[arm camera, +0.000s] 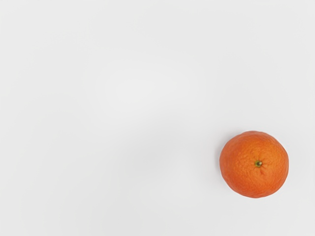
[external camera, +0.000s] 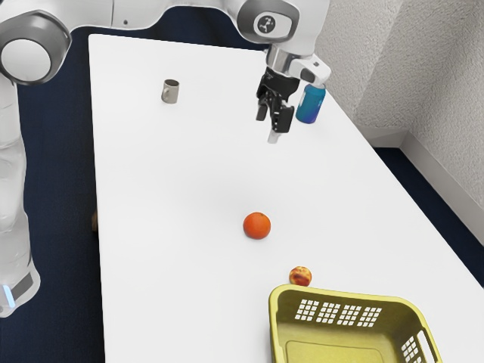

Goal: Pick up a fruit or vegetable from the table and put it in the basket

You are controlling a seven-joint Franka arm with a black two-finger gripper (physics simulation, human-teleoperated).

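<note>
While the black two-finger gripper (external camera: 271, 122) hangs empty, fingers apart, the round, dimpled-rind orange (arm camera: 254, 164) sits off to its side on the flat white surface (external camera: 174, 189), liable to roll if a misaligned descent clips it.

white arm (external camera: 128, 13), grey-ringed joints (external camera: 26, 60), black fingers (external camera: 283, 120)

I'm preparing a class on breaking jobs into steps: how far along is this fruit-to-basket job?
Nothing looks done: the orange and the smaller red-and-yellow fruit both sit on the table, outside the basket. No fruit is in hand: the gripper is open above the table. Left to do: grasp one fruit, lift it, carry it over and release it inside.
</note>
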